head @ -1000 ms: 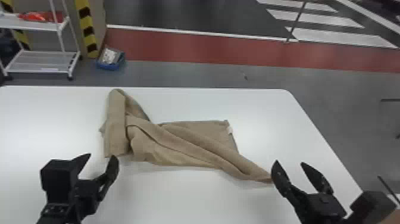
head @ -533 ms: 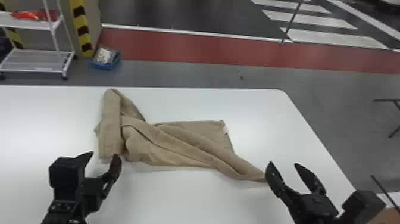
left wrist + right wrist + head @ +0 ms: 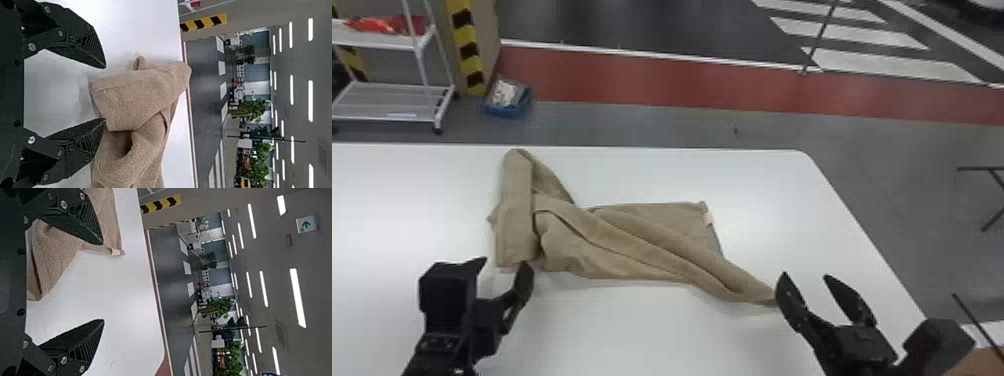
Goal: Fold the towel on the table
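Towel (image 3: 632,250) lies near left gripper (image 3: 506,261) and right gripper (image 3: 806,275), the left part open, the right open.

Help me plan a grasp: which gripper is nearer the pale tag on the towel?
Right. The right gripper is to the right of the pale tag and nearer the robot; the left gripper is well to its left, by the towel.

Bright indoor light here — rows of ceiling lights (image 3: 298,297) glowing stark white in both wrist views. Over in the head view, the worktop (image 3: 632,330) gleams pale, a faint, soft-edged shadow lying along the near side of the towel (image 3: 642,255) — and the road (image 3: 642,22) beyond sits much darker.
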Action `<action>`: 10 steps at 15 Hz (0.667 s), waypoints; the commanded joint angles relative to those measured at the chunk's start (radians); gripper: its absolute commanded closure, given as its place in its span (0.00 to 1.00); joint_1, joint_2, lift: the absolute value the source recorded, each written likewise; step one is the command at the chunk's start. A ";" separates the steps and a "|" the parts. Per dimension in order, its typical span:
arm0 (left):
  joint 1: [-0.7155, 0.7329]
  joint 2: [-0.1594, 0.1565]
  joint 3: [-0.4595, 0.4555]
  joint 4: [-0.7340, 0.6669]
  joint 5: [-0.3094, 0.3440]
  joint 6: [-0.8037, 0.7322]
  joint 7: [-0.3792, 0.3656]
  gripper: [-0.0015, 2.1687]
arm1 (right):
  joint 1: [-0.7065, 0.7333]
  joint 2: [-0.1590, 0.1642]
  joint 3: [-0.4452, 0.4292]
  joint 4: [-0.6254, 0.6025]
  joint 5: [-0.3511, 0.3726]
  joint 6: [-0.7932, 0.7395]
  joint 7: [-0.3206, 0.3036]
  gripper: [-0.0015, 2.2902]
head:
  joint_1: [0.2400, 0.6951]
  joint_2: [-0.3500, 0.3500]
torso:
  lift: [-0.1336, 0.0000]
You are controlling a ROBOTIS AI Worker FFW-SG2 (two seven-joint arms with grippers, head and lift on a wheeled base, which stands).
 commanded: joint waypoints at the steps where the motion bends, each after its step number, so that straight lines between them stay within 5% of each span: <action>1: -0.005 -0.001 0.000 0.005 -0.007 0.008 0.000 0.22 | 0.001 -0.002 0.000 -0.002 0.000 0.000 0.000 0.09 | 1.00 0.19 | 0.04; 10: -0.014 -0.004 -0.008 0.006 -0.007 0.011 -0.003 0.30 | 0.001 -0.004 0.000 -0.003 -0.003 0.003 0.000 0.09 | 1.00 0.18 | 0.04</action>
